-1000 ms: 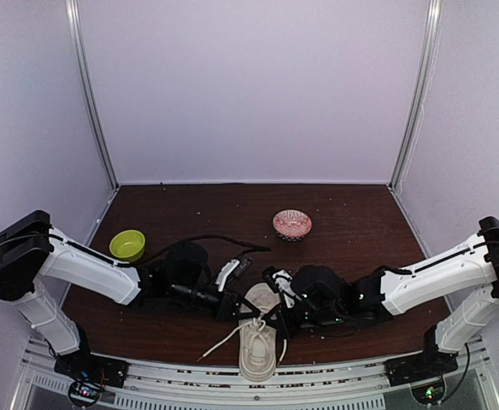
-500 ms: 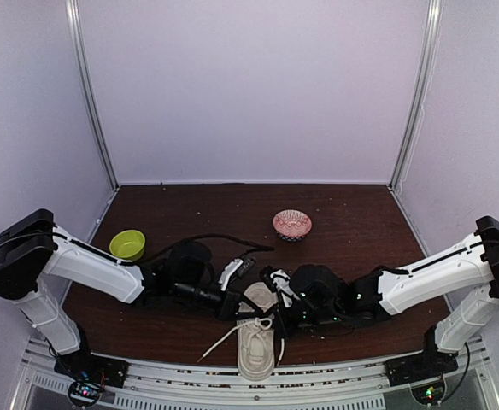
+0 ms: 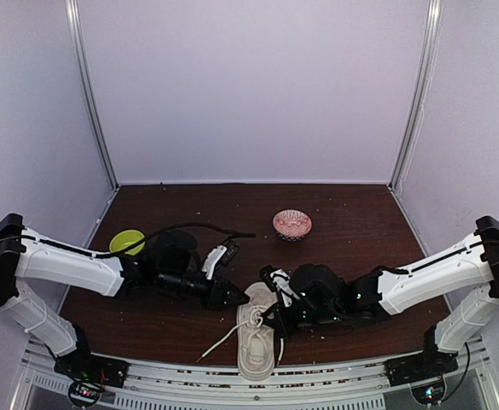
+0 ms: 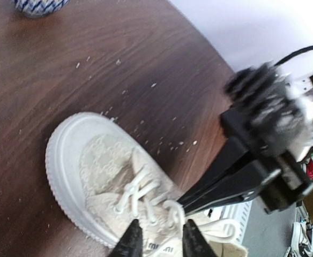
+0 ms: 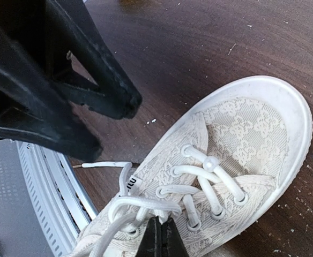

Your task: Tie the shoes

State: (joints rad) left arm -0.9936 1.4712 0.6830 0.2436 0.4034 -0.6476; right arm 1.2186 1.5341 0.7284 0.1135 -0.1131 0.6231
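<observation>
Laces (image 5: 140, 202) meet pinched tips of right hand (image 5: 159, 231), grip hidden; left hand (image 4: 159, 240) narrowly parted over sneaker (image 4: 92, 160)

The sneaker (image 3: 256, 342) sits at the table's (image 3: 352, 213) near edge, between the two arms, toe towards the back. The left gripper (image 3: 235, 296) meets it from its left, the right gripper (image 3: 271, 318) from its right. Behind lie a left bowl (image 3: 127, 243) and a middle bowl (image 3: 292, 225), well apart.

Dark brown wooden tabletop (image 3: 361, 209), flecked with pale crumbs. Holds a lime-green round bowl (image 3: 127, 243) at ten o'clock and a small red-and-white patterned bowl (image 3: 292, 225) at one o'clock, well apart.
</observation>
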